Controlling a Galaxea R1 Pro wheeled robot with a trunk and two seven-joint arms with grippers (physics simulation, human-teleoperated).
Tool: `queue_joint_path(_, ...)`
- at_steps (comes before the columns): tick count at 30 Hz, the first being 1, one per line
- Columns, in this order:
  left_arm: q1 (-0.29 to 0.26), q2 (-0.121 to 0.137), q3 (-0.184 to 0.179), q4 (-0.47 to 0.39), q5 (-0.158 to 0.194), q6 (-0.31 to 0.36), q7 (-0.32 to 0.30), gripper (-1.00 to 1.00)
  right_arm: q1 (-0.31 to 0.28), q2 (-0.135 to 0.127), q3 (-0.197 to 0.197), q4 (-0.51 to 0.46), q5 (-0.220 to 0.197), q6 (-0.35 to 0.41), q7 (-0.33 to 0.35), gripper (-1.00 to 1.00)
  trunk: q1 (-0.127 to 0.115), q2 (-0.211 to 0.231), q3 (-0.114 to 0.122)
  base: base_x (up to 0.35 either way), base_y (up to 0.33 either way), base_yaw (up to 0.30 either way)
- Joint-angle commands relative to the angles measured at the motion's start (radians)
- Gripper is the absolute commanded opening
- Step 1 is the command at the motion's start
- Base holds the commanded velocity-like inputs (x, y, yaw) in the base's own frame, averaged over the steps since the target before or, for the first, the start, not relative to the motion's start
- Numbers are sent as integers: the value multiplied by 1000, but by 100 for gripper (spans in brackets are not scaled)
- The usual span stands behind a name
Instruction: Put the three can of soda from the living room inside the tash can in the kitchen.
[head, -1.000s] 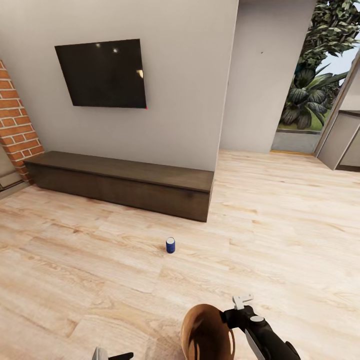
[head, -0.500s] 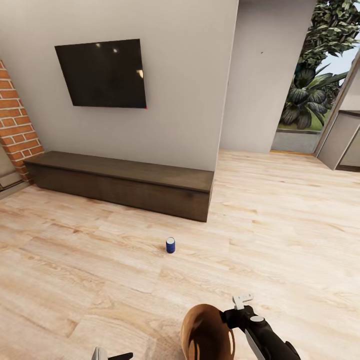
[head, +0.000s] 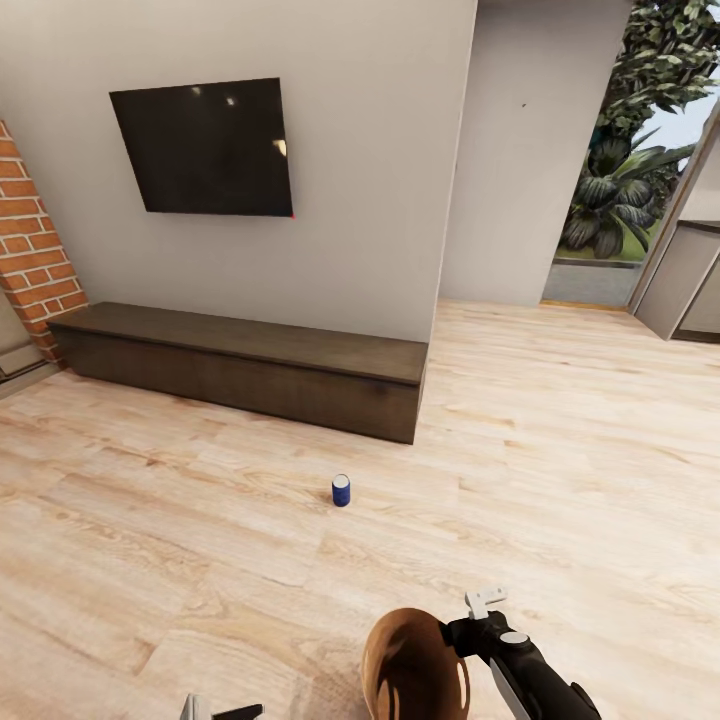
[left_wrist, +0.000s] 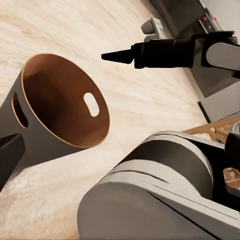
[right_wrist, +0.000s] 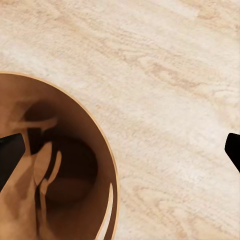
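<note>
One dark blue can of soda (head: 341, 490) stands upright on the light wood floor, in front of the long low cabinet (head: 250, 375) in the living room. The brown trash can (head: 412, 665) is close to me at the bottom of the head view, upright with its mouth facing up. My right gripper (head: 466, 630) is open at its rim. In the right wrist view one fingertip (right_wrist: 10, 155) is over the trash can's opening and the other is far outside. My left gripper (head: 222, 712) is open beside the trash can (left_wrist: 60, 110). The orange cans are out of view.
A black television (head: 205, 148) hangs on the wall above the cabinet, with red brick (head: 30, 250) at the left. To the right, open floor (head: 570, 400) runs past a wall corner toward a glass door with plants (head: 625, 170).
Nothing has visibly changed apart from my left gripper sitting a touch further left at the bottom edge of the head view.
</note>
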Motion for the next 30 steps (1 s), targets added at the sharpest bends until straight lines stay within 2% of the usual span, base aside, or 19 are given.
queue_joint_path(1,0,5,7,-1,0,0,0,100,0,0,0,0,0,0,0,100,0,0,0,0,0,0)
queue_joint_path(9,0,34,93,-3,0,0,-1,100,0,0,0,0,0,0,0,100,0,0,0,0,0,0)
queue_joint_path(13,0,44,118,-3,0,0,-2,100,0,0,0,0,0,0,0,100,0,0,0,0,0,0)
queue_joint_path(30,0,52,136,-5,-1,0,-4,100,0,0,0,0,0,0,0,100,0,0,0,0,0,0)
